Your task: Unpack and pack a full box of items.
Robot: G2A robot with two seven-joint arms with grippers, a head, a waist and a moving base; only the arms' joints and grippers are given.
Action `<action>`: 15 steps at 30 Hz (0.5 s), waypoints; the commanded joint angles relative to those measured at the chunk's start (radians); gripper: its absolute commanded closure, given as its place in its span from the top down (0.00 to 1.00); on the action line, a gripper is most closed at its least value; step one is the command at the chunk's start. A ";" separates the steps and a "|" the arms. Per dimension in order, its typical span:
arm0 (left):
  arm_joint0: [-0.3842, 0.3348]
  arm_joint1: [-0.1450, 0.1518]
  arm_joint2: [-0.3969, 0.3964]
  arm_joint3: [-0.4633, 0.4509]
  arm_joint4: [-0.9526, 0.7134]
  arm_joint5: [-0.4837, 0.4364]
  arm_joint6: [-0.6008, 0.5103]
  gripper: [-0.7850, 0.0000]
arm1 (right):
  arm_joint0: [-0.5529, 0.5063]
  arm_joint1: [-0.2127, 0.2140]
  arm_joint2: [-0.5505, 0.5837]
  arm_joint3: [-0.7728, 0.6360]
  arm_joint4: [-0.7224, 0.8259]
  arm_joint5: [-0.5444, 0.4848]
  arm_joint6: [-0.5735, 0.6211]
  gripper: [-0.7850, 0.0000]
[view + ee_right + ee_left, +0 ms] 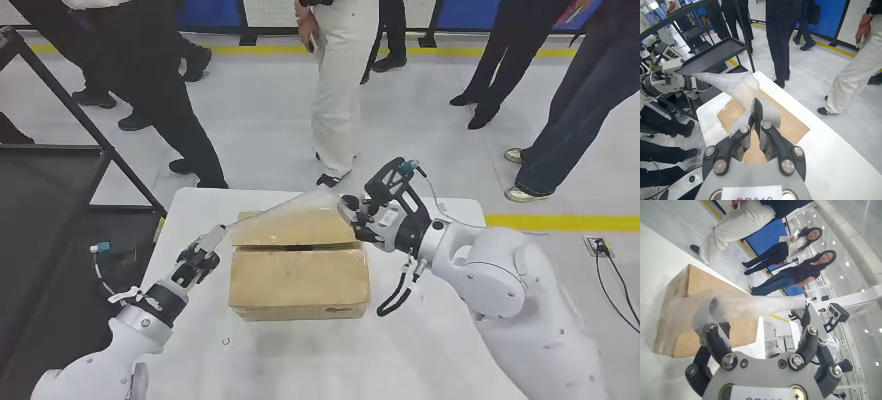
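**A:** Where is the box now?

**B:** The cardboard box stands near the middle of the white table, between the two arms. Its top flaps lie flat, with a thin dark gap between them.

**A:** And the wrapping sheet?

**B:** The thin whitish wrapping sheet is in the air above the far half of the box. It reaches from one gripper to the other.

**A:** Which gripper holds it?

**B:** The right gripper is above the far right corner of the box. Its fingers are pressed together on one edge of the sheet.

**A:** And the other one?

**B:** The left gripper is just beside the left side of the box, near the far corner. In its own wrist view the fingers stand wide apart. The other end of the sheet lies over one finger and is not pinched.
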 commanded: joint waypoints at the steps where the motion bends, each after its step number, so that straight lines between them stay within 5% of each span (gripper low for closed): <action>1: 0.009 0.004 -0.009 0.007 0.016 0.004 -0.024 1.00 | 0.008 -0.002 -0.005 0.000 0.009 0.035 0.018 0.00; 7: 0.052 0.016 -0.069 0.021 0.008 -0.005 -0.078 1.00 | 0.049 -0.009 -0.016 0.026 0.058 0.146 0.080 0.00; 15: 0.093 0.007 -0.128 0.067 -0.187 -0.050 0.057 1.00 | 0.096 -0.019 -0.054 0.050 0.082 0.178 0.116 0.00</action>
